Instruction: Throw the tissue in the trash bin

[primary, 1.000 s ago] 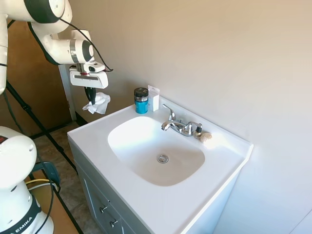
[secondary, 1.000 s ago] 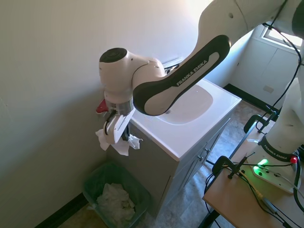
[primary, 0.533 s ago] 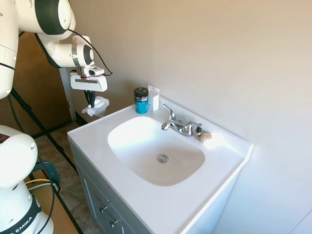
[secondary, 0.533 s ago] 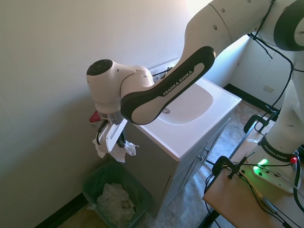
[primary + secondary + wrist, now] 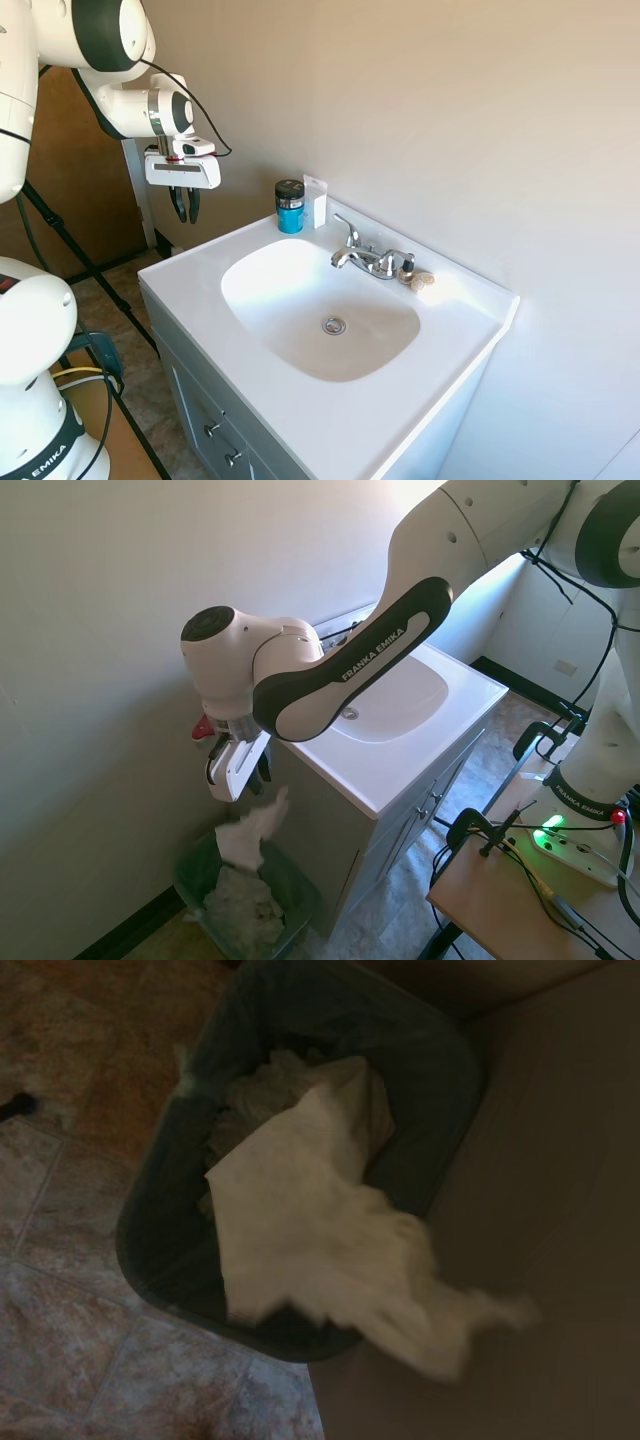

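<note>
Trash bin: dark green, open-topped, on the tiled floor straight below the gripper, against the side of the vanity cabinet. It already holds crumpled white paper. In the wrist view the bin's rim fills most of the picture, so the gripper sits over its opening.

Tissue: free in the air, directly beneath the gripper and just above the bin's rim, touching neither. It hangs roughly upright, its long axis running down from the gripper toward the bin mouth. In the wrist view the tissue appears as a blurred white sheet overlapping the bin opening, 1 trailing corner reaching past the rim toward the cabinet side.

Gripper: pointing down, off the sink's edge, near the wall corner. In the first exterior view its 2 dark fingers stand spread with a clear gap between them, and nothing is held or touched. The second exterior view shows the gripper empty as well.

Judgement: the release is done; the tissue looks lined up to land inside the bin, with slight risk that the trailing corner drapes over the rim.
</note>
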Available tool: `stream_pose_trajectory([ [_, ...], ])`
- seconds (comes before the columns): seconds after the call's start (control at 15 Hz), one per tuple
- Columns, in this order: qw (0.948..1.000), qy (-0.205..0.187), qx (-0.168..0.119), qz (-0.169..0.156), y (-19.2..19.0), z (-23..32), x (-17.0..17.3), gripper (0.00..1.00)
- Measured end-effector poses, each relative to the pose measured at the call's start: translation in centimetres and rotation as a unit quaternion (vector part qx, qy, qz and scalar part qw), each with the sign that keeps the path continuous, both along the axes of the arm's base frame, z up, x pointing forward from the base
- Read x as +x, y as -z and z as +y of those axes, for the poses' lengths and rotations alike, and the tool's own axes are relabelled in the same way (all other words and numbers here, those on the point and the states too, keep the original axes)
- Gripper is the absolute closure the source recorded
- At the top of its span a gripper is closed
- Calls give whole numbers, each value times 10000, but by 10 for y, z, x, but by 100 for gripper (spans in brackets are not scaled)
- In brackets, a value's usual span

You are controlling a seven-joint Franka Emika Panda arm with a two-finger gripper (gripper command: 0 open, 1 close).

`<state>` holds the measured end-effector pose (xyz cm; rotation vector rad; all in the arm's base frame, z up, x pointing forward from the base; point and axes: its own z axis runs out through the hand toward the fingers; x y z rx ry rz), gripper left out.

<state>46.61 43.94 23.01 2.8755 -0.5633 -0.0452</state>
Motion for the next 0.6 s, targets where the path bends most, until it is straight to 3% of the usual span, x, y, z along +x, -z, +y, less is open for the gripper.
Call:
stream_pose_trajectory([
  [0.2,9999,32,48,-111,-17,-2,5,0],
  [0.6,9968,277,350,-663,-133,-29,4,0],
])
